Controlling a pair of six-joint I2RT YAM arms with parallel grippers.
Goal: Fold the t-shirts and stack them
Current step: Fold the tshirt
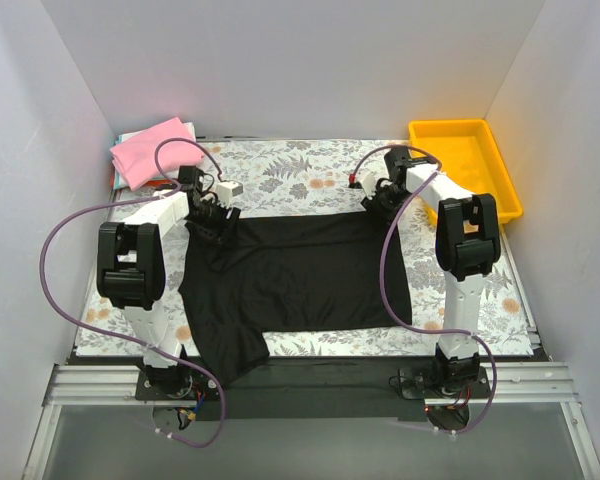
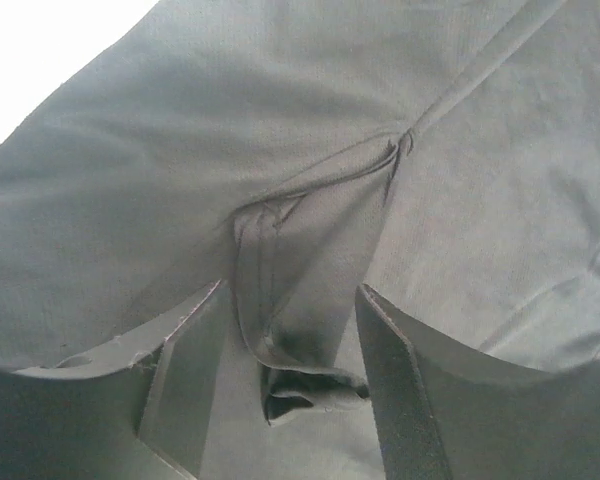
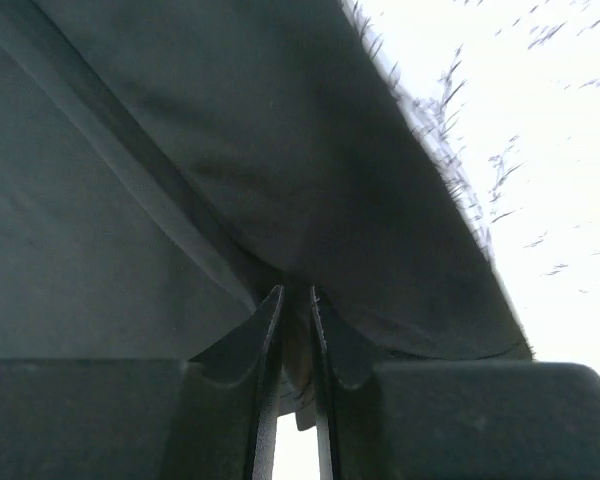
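Though apart, grippers both at t-shirt

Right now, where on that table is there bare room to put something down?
The widest bare patch of table lies behind the black t-shirt, between the pink shirt and the yellow tray. A narrower strip runs along its near edge. Crowded: its far corners, where the left gripper and right gripper are at it.

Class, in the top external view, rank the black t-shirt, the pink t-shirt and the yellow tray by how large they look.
1. black t-shirt, clearly largest.
2. yellow tray.
3. pink t-shirt, folded, a little smaller than the tray.
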